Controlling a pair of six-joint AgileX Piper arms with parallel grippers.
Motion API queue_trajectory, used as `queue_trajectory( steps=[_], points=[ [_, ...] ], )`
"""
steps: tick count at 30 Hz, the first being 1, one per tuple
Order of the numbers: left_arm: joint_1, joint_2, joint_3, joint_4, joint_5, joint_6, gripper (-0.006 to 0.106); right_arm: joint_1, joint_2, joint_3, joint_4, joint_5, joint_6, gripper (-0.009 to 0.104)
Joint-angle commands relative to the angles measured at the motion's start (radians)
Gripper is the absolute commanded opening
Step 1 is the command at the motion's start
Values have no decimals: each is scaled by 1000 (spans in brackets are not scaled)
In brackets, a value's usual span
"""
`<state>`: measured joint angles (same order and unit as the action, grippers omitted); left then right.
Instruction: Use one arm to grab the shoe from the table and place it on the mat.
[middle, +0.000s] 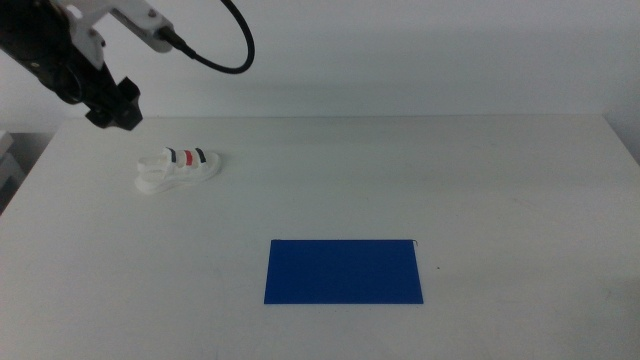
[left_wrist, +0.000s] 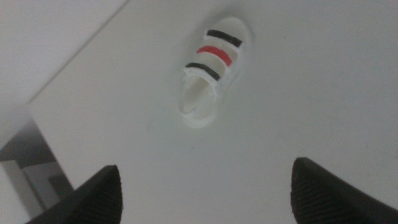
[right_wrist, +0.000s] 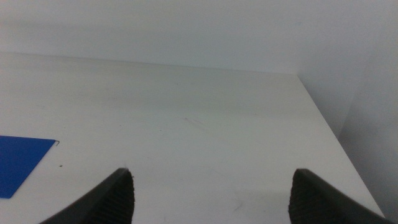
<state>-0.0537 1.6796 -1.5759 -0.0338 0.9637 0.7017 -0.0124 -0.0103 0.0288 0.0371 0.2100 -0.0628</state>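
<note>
The white sandal (middle: 178, 168) with black and red straps lies on the white table (middle: 400, 180) at the far left. The left arm's gripper (middle: 112, 108) hangs in the air above and to the left of the shoe, not touching it. In the left wrist view the shoe (left_wrist: 210, 76) lies ahead of the open gripper (left_wrist: 205, 193), with its jaws wide apart and empty. The dark blue mat (middle: 343, 271) lies flat near the table's front middle. The right gripper (right_wrist: 208, 199) is open and empty, out of the middle view; its view shows a corner of the mat (right_wrist: 18, 162).
The table's left edge and a grey unit below it (left_wrist: 31, 168) show beside the shoe in the left wrist view. The table's right edge (right_wrist: 329, 124) shows in the right wrist view. A thick black cable (middle: 225, 55) loops behind the left arm.
</note>
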Motion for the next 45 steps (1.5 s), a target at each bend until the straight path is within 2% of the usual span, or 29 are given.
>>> queue_trajectory(
  steps=[1, 12, 18, 28, 45],
  points=[
    [-5, -25, -32, -25, -26, 6, 93, 1, -26, 5, -9, -76, -8, 64],
    [-1, 113, -92, -86, 12, 16, 92, 1, -26, 5, -9, -76, -8, 64],
    [33, 311, -345, -147, 194, 93, 91, 1, -26, 5, -9, -76, -8, 64],
    [57, 623, -728, -159, 345, 169, 91, 1, -26, 5, -9, -76, -8, 64],
    [57, 719, -747, -173, 345, 198, 89, 1, -26, 5, -9, -76, -8, 64]
  ],
)
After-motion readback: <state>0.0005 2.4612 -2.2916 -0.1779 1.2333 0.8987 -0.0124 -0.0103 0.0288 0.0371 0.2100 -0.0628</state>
